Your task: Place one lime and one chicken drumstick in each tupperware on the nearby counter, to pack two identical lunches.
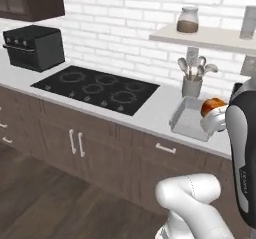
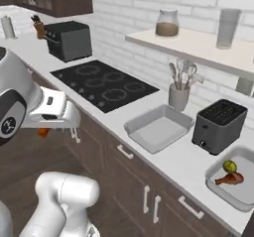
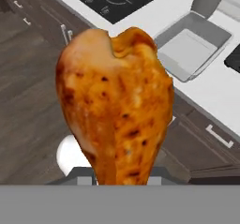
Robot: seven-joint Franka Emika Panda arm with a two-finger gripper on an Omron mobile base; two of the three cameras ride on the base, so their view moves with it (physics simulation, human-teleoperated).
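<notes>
We see the gripper clenched, apparently on a browned, blistered chicken drumstick; beyond it lies one bare tupperware. The right base view alone shows the far tupperware, holding a lime and drumstick.

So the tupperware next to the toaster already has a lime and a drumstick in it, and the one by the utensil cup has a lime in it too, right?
Not quite. The tupperware by the utensil cup is empty; the right base view shows its bare floor. The other tupperware, beside the toaster, does hold a lime and a drumstick. The gripper holds a second drumstick.
</notes>
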